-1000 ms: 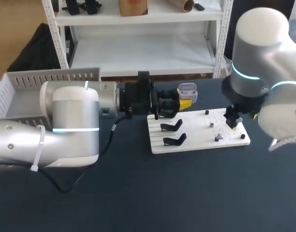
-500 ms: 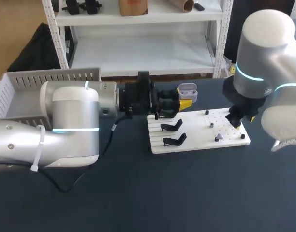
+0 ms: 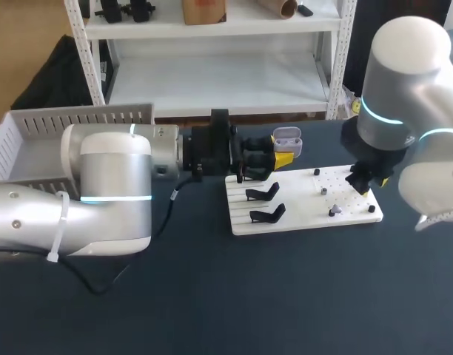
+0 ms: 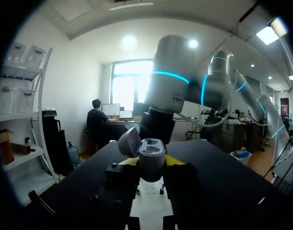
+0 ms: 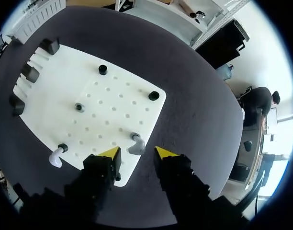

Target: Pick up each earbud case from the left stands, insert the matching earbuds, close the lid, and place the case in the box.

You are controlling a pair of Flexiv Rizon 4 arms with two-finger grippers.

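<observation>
Small changes only: your right arm has drifted a little toward its own side, and the right gripper [image 3: 360, 183] has shifted slightly over the white board [image 3: 308, 216] and closed partway. The left arm has not budged. I'd read that as lining up on an earbud, not a pick yet.

In the right wrist view its fingers stand apart. An earbud [image 5: 136, 143] lies on the board just ahead of the gap between the tips, untouched.

Your left gripper [image 3: 280, 157] is clamped on the earbud case [image 3: 288, 140], held above the counter [image 3: 212, 296] just past the board's far edge. The case stands roughly upright, long axis near level, mouth up, lid swung open and leaning to one side.
</observation>
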